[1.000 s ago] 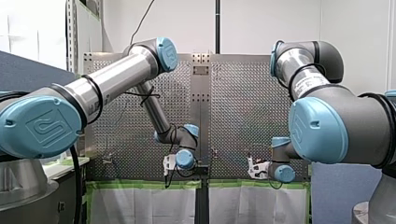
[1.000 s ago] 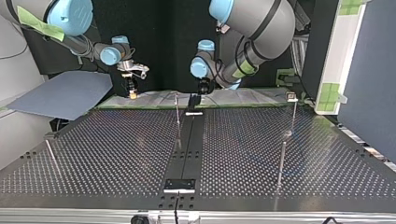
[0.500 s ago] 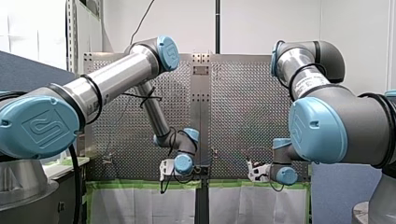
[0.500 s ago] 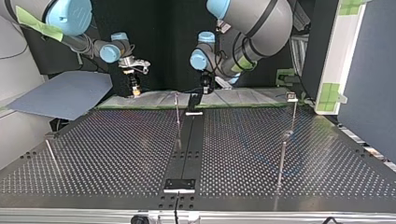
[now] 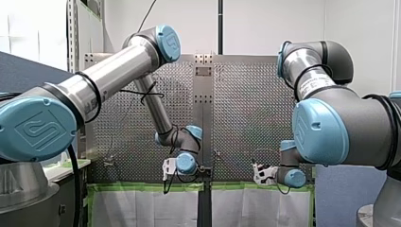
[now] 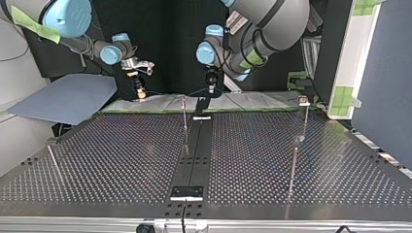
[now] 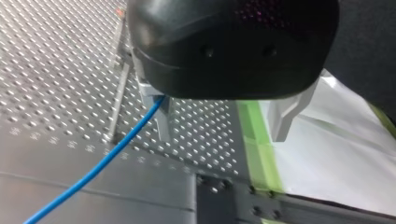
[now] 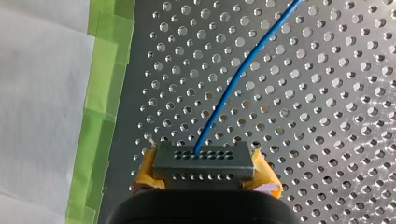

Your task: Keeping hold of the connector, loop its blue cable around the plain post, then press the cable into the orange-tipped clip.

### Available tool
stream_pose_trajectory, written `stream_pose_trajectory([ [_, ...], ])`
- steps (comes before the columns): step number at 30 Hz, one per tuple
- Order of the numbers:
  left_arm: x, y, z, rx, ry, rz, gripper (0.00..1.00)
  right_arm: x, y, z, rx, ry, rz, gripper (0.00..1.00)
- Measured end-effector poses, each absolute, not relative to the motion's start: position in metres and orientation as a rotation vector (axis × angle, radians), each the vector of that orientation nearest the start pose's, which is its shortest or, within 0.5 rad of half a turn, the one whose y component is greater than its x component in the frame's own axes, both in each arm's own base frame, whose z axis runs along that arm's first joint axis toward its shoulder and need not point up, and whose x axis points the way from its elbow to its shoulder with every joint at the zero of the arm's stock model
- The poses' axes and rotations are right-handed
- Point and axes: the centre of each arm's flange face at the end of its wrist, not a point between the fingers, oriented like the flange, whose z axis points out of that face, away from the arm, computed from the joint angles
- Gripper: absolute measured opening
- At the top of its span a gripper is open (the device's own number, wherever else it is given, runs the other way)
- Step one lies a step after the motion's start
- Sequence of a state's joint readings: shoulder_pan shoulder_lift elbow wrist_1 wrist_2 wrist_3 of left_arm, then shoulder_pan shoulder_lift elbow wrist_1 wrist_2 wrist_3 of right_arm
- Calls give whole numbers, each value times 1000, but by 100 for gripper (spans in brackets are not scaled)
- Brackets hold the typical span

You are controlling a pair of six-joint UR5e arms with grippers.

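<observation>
My right gripper is clenched on the connector, yellow pads at both its ends, over the perforated table near the green tape at its edge; the blue cable runs out ahead of it; my left gripper is released, the cable passing just beside one metal finger, with a slender post near; to loop well, I judge, hold the connector firm, lead the cable low round the post under light tension, and avoid kinking it at the connector.
</observation>
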State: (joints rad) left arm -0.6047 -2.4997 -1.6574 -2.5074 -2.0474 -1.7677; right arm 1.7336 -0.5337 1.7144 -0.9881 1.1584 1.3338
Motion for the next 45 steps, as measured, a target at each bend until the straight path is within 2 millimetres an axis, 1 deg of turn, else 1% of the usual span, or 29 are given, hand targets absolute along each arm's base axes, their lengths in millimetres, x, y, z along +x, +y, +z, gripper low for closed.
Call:
stream_pose_trajectory([
  [8, 423, -416, -7, 87, 1875, -112, 100, 261, -552, -98, 1822, -803, 1451, 0],
  [11, 415, -417, 0, 93, 1867, -121, 100, 260, -553, -97, 1828, -793, 1476, 0],
  [16, 399, -418, -2, 111, 1870, -126, 100, 260, -554, -94, 1844, -764, 1512, 0],
  [20, 392, -420, -4, 120, 1871, -133, 100, 267, -552, -83, 1860, -707, 1553, 0],
  [23, 391, -420, -5, 119, 1870, -136, 100, 273, -548, -72, 1869, -658, 1579, 0],
  [28, 392, -419, -5, 110, 1870, -139, 100, 279, -543, -60, 1880, -596, 1614, 0],
  [34, 397, -415, -4, 64, 1869, -162, 100, 283, -528, -41, 1874, -481, 1653, 0],
  [37, 401, -412, -4, 39, 1869, -166, 100, 290, -516, -31, 1873, -426, 1692, 0],
  [40, 405, -408, -4, 20, 1870, -167, 100, 303, -496, -29, 1892, -368, 1735, 0],
  [44, 409, -404, -4, 5, 1870, -164, 100, 320, -468, -33, 1924, -308, 1783, 0],
  [45, 409, -403, -4, 3, 1870, -163, 100, 324, -464, -33, 1930, -300, 1793, 0],
])
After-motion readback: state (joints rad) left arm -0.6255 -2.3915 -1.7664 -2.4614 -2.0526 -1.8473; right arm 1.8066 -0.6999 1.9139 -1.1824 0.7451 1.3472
